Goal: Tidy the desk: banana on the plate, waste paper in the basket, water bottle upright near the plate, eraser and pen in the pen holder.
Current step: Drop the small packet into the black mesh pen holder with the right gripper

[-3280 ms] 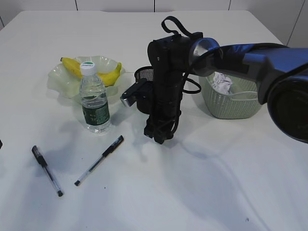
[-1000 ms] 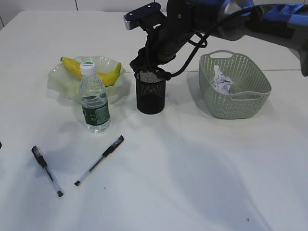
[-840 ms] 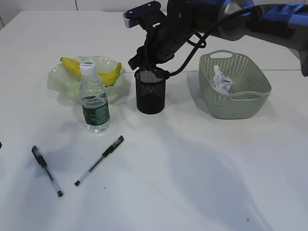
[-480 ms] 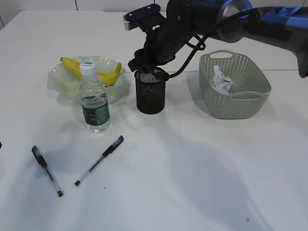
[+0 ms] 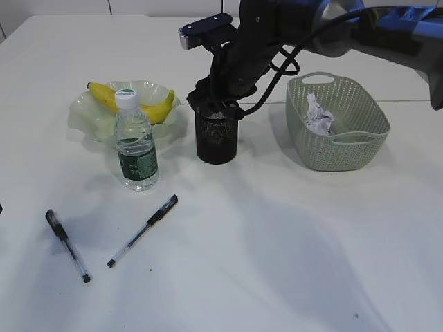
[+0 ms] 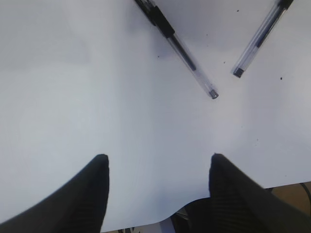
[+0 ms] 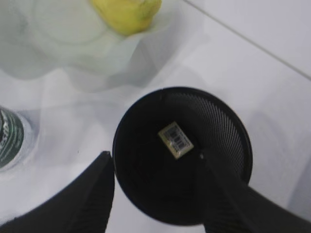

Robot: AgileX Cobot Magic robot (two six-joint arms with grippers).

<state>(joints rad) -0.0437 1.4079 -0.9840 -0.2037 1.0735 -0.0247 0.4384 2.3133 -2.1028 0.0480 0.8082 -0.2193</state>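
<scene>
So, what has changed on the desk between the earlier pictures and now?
The right gripper moved from in front of the pen holder to above its mouth and opened; the eraser now lies inside. Banana, water bottle, both pens and basket stayed.

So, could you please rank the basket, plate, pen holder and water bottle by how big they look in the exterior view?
1. basket and plate: similar spread, so I won't separate them; the water bottle hides part of the plate.
2. water bottle: taller than the pen holder, but narrower and nearer the camera.
3. pen holder.
</scene>
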